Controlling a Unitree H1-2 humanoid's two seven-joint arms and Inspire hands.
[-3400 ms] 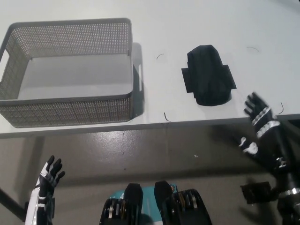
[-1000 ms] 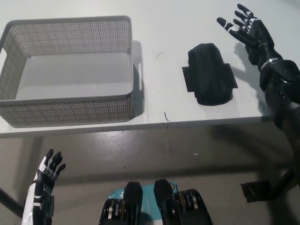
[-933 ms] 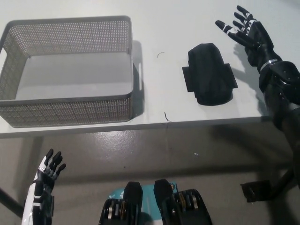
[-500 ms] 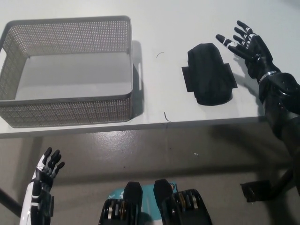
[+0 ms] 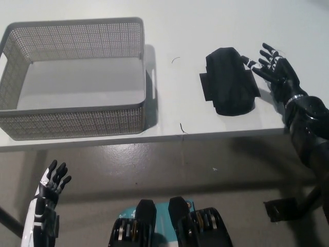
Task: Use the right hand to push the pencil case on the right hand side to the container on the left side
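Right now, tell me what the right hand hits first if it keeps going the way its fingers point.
The pencil case: the right hand sits just right of it, fingers aimed left at its edge. Whether they already touch is unclear.

Bare table lies between pencil case and container.

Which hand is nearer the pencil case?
Right. The right hand is open at the pencil case's right edge; the left hand is open just off the table's near edge, far off.

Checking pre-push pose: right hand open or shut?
Open. The right hand has its fingers spread, holding nothing, just right of the pencil case.
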